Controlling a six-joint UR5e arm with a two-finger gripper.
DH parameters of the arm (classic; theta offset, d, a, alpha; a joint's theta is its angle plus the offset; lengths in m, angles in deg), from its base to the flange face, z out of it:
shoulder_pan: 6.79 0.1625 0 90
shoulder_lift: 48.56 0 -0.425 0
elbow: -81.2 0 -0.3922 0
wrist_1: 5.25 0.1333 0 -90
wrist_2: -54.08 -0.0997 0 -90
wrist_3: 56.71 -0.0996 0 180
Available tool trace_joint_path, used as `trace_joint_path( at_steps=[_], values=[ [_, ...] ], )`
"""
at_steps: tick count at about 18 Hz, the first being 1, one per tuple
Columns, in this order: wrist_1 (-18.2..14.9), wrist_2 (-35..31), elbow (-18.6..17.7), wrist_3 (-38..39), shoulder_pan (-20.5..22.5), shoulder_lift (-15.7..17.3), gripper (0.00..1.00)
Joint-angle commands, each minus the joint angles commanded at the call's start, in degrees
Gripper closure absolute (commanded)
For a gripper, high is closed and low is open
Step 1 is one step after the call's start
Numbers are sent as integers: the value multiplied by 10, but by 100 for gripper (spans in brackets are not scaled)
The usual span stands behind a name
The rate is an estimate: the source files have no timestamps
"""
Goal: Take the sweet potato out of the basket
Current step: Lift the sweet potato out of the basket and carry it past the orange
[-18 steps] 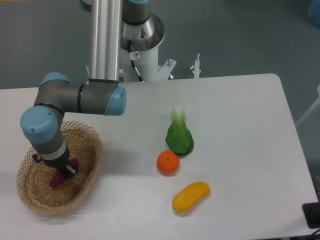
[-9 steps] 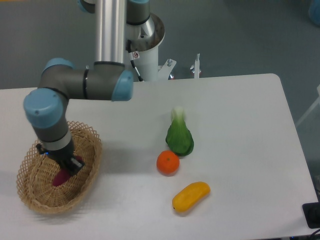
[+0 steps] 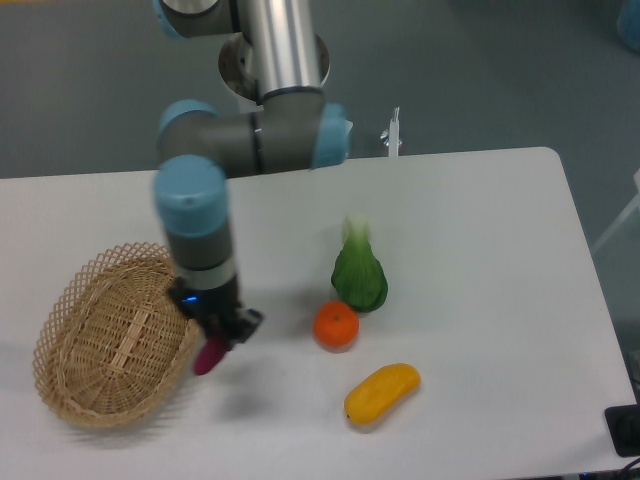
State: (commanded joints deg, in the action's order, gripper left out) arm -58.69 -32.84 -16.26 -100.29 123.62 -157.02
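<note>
The tan wicker basket point(image 3: 110, 335) sits at the front left of the white table and holds nothing. My gripper point(image 3: 218, 335) is just past the basket's right rim, above the table. It is shut on the purple-magenta sweet potato point(image 3: 209, 356), whose lower end hangs down below the fingers. The potato's upper part is hidden by the gripper.
An orange point(image 3: 336, 326) lies right of the gripper. A green leafy vegetable point(image 3: 359, 272) lies behind it and a yellow-orange oblong fruit point(image 3: 382, 392) in front. The arm point(image 3: 200, 215) stands over the table's left middle.
The gripper has lifted the sweet potato out of the basket and carried it right, past the basket's rim. The basket is now empty.
</note>
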Motion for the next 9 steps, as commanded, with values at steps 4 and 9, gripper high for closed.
trace_joint_path(
  at_steps=[4,9],
  values=[
    [-25,0,-7,-97,79,21,74],
    [-40,0,1,-162,157,28,73]
  ],
)
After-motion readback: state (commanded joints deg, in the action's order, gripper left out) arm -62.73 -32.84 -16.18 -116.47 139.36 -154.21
